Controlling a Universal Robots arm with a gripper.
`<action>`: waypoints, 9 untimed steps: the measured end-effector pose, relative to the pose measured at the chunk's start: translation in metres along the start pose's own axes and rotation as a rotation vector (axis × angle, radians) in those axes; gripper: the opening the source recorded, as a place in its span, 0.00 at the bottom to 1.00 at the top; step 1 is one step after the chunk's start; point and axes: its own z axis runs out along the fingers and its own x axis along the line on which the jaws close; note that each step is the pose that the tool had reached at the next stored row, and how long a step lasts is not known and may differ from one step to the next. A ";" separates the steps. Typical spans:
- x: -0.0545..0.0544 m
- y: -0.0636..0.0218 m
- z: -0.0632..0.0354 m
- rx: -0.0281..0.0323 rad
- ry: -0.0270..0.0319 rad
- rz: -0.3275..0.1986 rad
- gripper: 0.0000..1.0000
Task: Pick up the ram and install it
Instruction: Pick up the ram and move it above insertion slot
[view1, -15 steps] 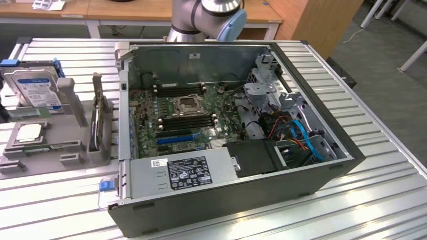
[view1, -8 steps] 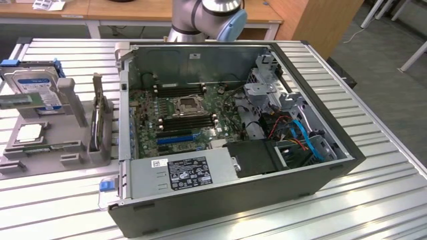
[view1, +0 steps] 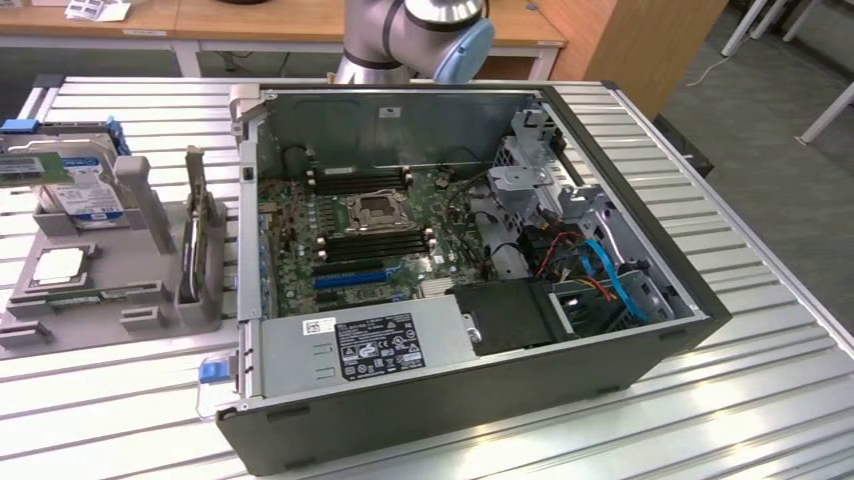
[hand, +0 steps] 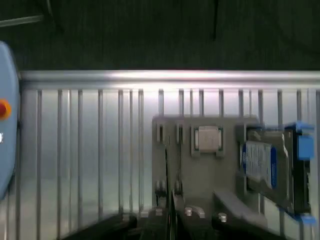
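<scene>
You are past the pick-up step, I think. Another ram (view1: 64, 297) looks to stand on its edge in the gray holder (view1: 198, 305), on the exterior view's left, just on the near side of the silver chip (view1: 60, 265). The case (view1: 534, 390) sits to the right. The gripper (hand: 170, 227) hangs above the holder. It is nearly closed, and looks to hold the ram. A good grab needed it lined up along the stick.
</scene>
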 end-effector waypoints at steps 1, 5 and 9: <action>0.000 0.0000 0.0000 -0.0001 0.0000 0.000 0.14; -0.001 -0.0115 -0.0001 -0.0027 0.0003 0.000 0.14; -0.001 -0.0298 -0.0007 -0.0026 0.0002 0.000 0.14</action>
